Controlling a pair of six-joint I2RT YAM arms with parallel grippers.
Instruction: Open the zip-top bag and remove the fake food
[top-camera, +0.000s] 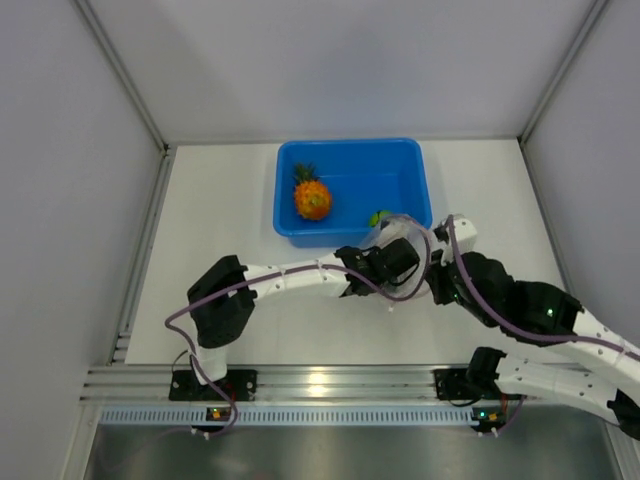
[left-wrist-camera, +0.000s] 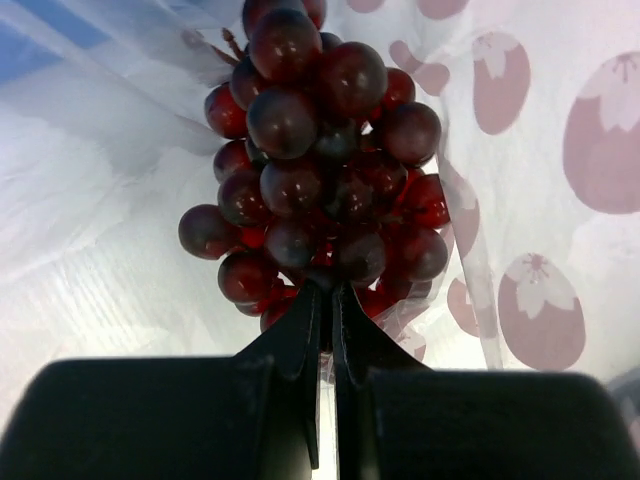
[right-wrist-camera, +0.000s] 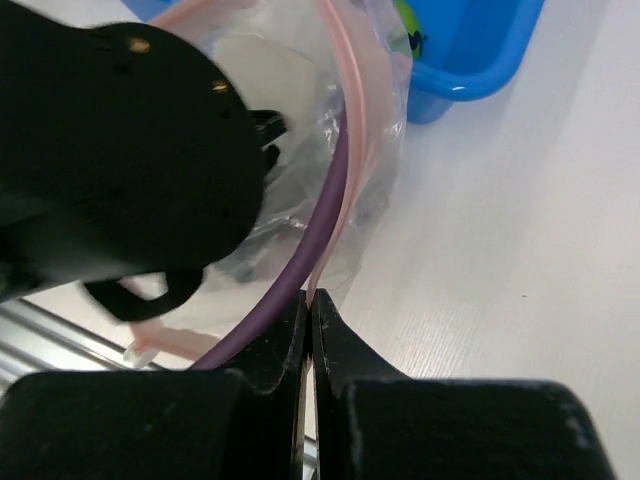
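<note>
Zip-top bag is right of the desk centre, up against the near right corner of the blue tub, which sits mid-desk toward the far edge. We see the right pincer closed on the bag's pink zip strip at the rim. A purple cable runs right past the same spot. Left pincer is inside the bag, fingers at a narrow slit, clamped on the bottom of the grape bunch, with printed plastic all around it. Pineapple lies in the tub, left half. Green fruit shows at the tub's near right corner; we can't tell if it's in the bag or in the tub.
</note>
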